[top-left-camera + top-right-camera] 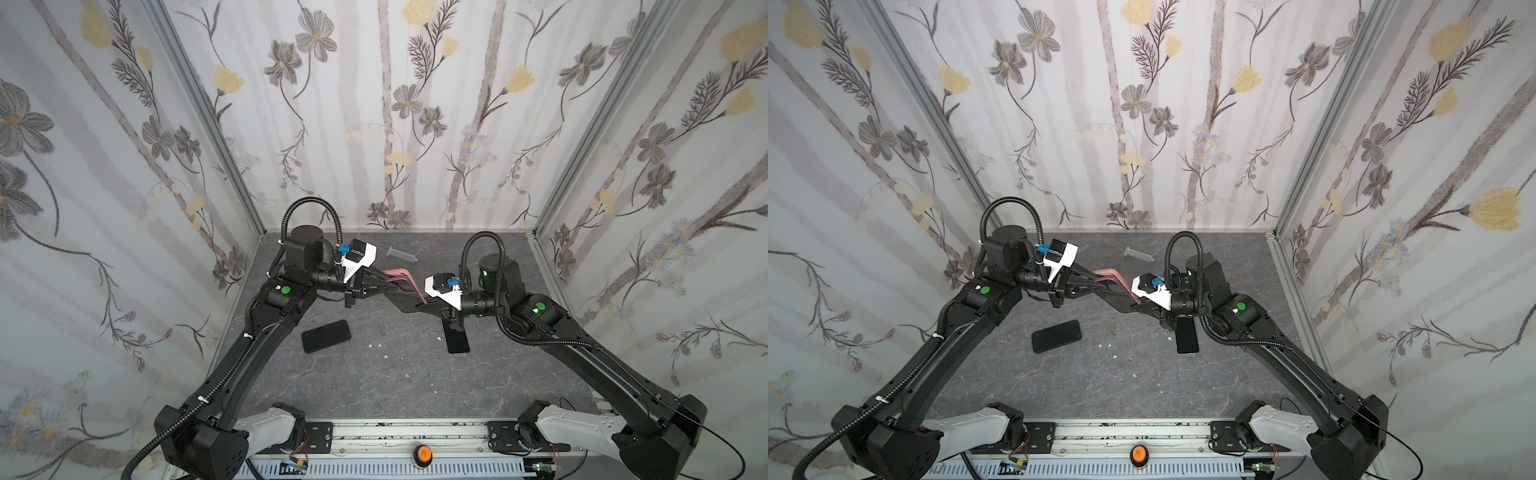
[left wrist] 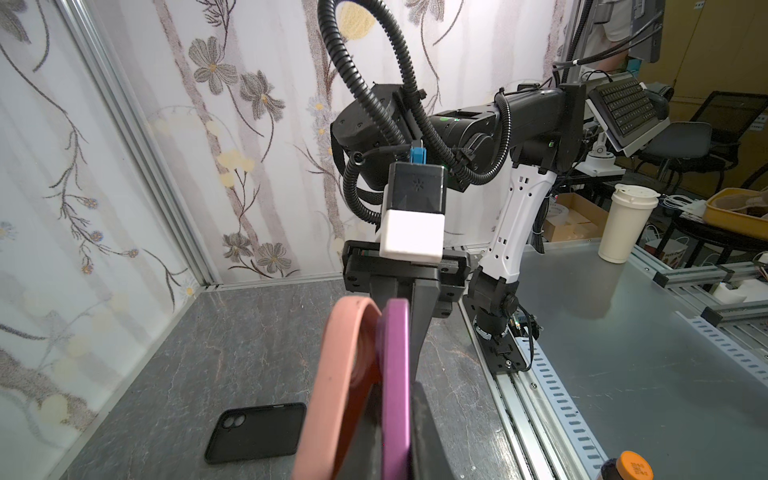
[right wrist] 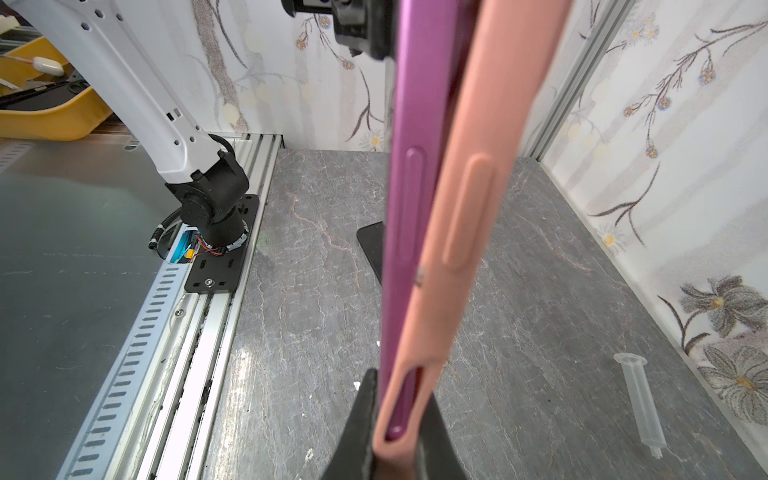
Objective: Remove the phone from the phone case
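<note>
Now, my left gripper (image 2: 395,444) clamps tight on the phone (image 2: 395,353); my right gripper (image 3: 397,436) pinches the case (image 3: 469,208) end. Draw apart straight, 2 grips firm.

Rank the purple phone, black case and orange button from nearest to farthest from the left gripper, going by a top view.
1. purple phone: clamped in the left gripper, held in mid-air near the centre.
2. black case: flat on the table, to the front-left of the gripper.
3. orange button: on the front rail, closest to the camera.
</note>
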`<state>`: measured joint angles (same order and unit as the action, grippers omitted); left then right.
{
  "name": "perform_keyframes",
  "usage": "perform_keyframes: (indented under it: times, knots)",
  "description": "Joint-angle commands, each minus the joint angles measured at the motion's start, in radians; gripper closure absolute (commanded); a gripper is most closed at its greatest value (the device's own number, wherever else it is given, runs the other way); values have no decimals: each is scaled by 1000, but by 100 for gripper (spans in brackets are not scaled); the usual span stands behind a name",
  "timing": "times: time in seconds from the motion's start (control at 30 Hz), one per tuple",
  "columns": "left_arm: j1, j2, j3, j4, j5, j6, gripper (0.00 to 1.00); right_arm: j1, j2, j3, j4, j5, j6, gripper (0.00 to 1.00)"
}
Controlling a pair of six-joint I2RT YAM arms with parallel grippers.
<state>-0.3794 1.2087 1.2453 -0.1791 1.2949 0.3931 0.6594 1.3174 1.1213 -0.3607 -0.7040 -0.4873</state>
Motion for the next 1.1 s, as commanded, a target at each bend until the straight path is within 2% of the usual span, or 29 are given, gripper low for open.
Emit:
perform_keyframes:
  times: [0.0, 0.13, 0.37, 0.8, 1.07]
  knots:
    - [8, 0, 23, 61, -100, -1, 100, 4, 6, -11, -15, -104, -64, 95]
    - [9, -1, 27, 60, -106, -3, 100, 5, 8, -23, 4, -113, -47, 84]
    - [10, -10, 22, 61, -112, -2, 100, 4, 14, -35, 14, -117, -37, 81]
    - [17, -26, 31, 62, -122, 1, 100, 3, 22, -58, 24, -111, -25, 80]
    - [23, -43, 28, 63, -129, -3, 100, 3, 23, -66, 34, -104, -12, 86]
